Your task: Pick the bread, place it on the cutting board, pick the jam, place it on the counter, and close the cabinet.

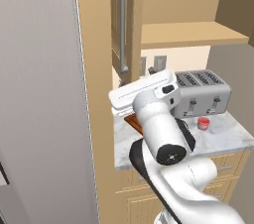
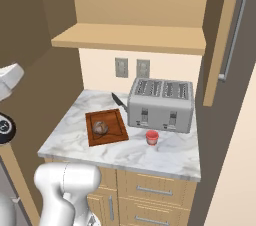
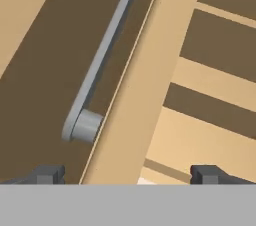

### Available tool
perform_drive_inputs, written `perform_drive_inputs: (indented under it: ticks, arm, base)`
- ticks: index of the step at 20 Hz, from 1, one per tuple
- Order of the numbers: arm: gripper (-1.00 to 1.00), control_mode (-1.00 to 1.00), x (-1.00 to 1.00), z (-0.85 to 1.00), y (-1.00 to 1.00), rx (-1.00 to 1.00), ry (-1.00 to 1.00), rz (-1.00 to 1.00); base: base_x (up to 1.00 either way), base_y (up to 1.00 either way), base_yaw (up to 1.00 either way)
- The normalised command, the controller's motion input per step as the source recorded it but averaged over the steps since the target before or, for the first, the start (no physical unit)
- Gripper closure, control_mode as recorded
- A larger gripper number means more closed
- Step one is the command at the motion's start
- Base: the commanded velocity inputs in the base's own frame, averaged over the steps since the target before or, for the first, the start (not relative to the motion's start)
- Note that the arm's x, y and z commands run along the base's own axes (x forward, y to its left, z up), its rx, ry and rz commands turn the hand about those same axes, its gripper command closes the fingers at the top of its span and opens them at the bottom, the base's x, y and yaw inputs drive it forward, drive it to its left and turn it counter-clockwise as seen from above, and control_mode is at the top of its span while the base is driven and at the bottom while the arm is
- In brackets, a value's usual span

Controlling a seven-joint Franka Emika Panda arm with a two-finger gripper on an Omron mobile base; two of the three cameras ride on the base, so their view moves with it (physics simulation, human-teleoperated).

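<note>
We judge the last step to be in hand: closing the cabinet (image 1: 130, 25). Its open door fills the space just ahead of the claw (image 3: 127, 175), edge-on between the two tips, with the long grey handle (image 3: 102, 57) ahead and toward the left tip. The claw stands wide and holds nothing. Far below and beyond it, the bench (image 2: 165, 152) carries the toaster (image 2: 161, 104), the cutting board (image 2: 114, 131), the bread (image 2: 100, 128) resting on that board, and the jam (image 2: 152, 137) standing just in front of the toaster, so both placings look done. Next we must press the door's face or hook the handle and swing it shut. The hinge side is cut off, and our arm hides most of the board in the left base view.
</note>
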Motion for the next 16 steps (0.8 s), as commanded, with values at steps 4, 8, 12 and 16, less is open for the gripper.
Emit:
perform_drive_inputs:
  ticks: [4, 8, 12, 16]
  arm:
    - [-1.00, -1.00, 0.31, 0.00, -0.65, 0.15, -0.18, -0.20]
    - [-1.00, -1.00, 0.43, 0.00, -0.66, 0.18, -0.17, -0.17]
    - [-1.00, -1.00, 0.54, 0.00, -0.67, 0.19, -0.16, -0.13]
    - [-1.00, -1.00, 0.56, 0.00, -0.57, 0.16, -0.15, -0.11]
  base:
    - [0.00, 0.00, 0.00]
    - [0.00, 0.00, 0.00]
    - [0.00, 0.00, 0.00]
    - [0.00, 0.00, 0.00]
